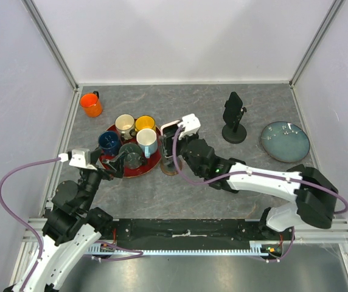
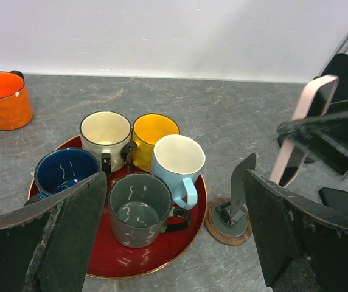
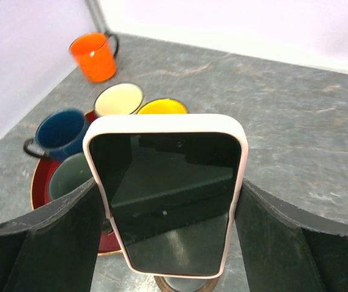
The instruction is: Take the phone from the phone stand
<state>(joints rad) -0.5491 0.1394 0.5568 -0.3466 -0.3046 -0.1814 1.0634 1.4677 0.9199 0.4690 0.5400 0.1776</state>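
**A:** From above, where's the phone (image 1: 169,126)?

**B:** Upright mid-table (image 1: 162,103), just beside the red tray (image 1: 139,173). The right claw (image 1: 173,141) is on it. The left claw (image 1: 116,163) hangs over the tray, farther off.

**A:** Left wrist view?

**B:** That claw gapes, holding nothing. The phone tilts above and to the right of the stand (image 2: 230,214), with a gap showing between them.

**A:** Right wrist?

**B:** The fingers (image 3: 46,243) clamp the phone's long edges. Its long axis points upward, so I'd carry it up and away.
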